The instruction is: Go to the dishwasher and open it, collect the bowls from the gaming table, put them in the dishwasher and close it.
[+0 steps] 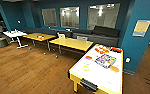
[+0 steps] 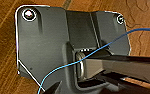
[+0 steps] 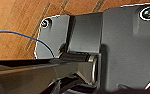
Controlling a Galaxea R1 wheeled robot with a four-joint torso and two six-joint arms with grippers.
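Note:
The gaming table (image 1: 101,80) stands at the right of the head view, yellow with a white top and colourful graphics in its middle. Small coloured bowls lie on its top: a red one (image 1: 88,57), a pale yellow one (image 1: 86,68) and an orange one (image 1: 114,68). More orange and red items (image 1: 101,50) sit near its far end. The dishwasher is out of view. Both wrist views look past the robot's dark plate down onto the wooden floor (image 2: 3,50), and a thin blue cable (image 2: 66,65) crosses each.
Two yellow tables (image 1: 71,43) and a small white table (image 1: 14,33) stand ahead on the wooden floor (image 1: 28,70). A dark sofa (image 1: 101,35) runs along the blue back wall under the windows. A blue wall corner (image 1: 136,50) rises just right of the gaming table.

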